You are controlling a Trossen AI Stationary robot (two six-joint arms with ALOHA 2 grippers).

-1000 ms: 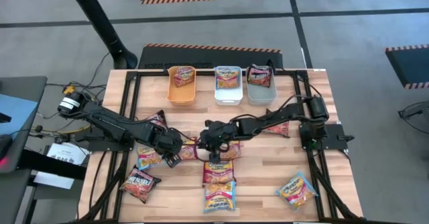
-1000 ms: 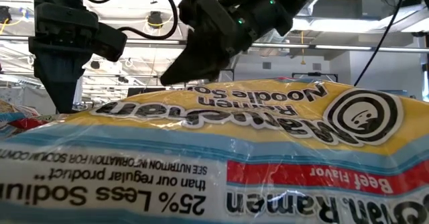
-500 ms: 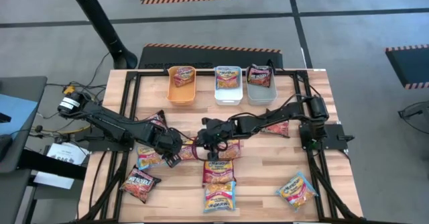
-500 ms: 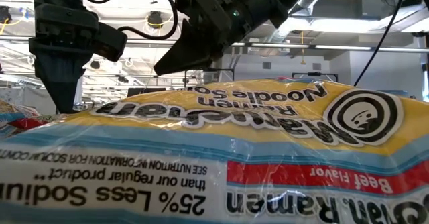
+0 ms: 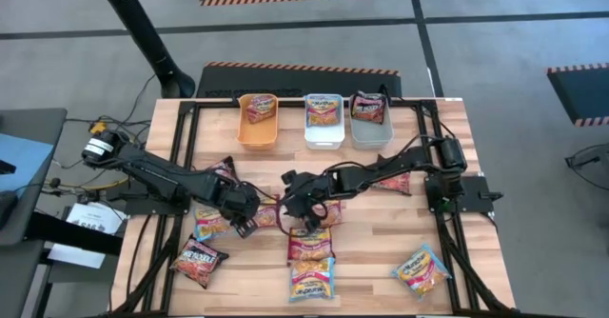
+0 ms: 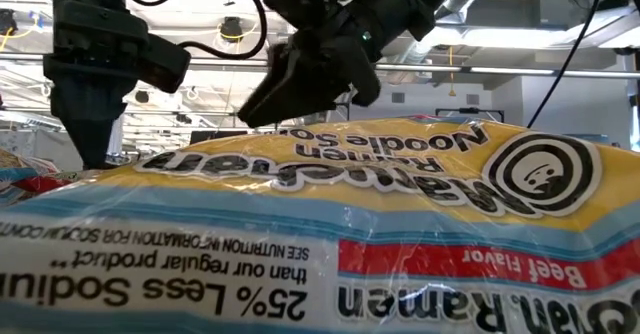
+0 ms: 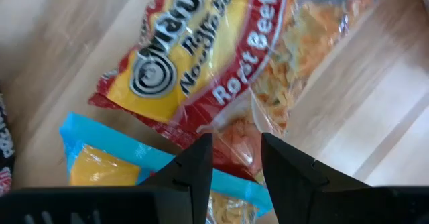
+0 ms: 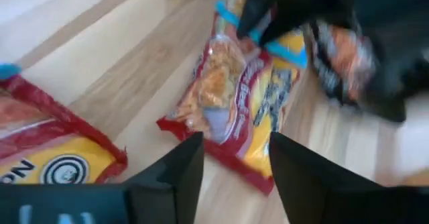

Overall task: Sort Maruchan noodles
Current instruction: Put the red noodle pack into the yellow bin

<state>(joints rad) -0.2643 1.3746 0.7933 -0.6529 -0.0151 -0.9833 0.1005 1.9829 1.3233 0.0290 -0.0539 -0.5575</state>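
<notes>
- Sorting looks barely a quarter done: you have one packet each in the orange bin [image 5: 257, 118], the white bin [image 5: 324, 118] and the grey bin [image 5: 370, 116], lined up at 12 o'clock on the table [image 5: 428, 228].
- Loose Maruchan noodles [image 5: 311, 246] are left on the wood: a cluster at centre, two at 6 o'clock, one dark red packet [image 5: 198, 262] at 7 o'clock, a blue-edged one [image 5: 420, 268] at 4 o'clock, one by the right arm at 2 o'clock, and a few under the left arm at 9 o'clock. You have roughly nine or ten to go, by my judgement.
- Your right gripper [image 5: 296, 213] sits over the centre cluster, jaws apart and empty; its wrist view shows a red-bordered packet [image 8: 238, 120] between the spread fingers [image 8: 181, 167], not touched.
- Your left gripper [image 5: 245, 223] is just beside it, toward 9 o'clock, low over a Roast Beef packet [image 7: 201, 63]. Jaws stand partly apart; whether they pinch the wrapper's edge, you cannot tell.
- Hidden: the arms cover the centre packets, so an exact count is not possible.
- The low view is almost filled by one blue-and-yellow Beef Flavor packet [image 6: 330, 224], blocking the table behind it.
- Wrapper colours inside the bins are too small to check against each other.
</notes>
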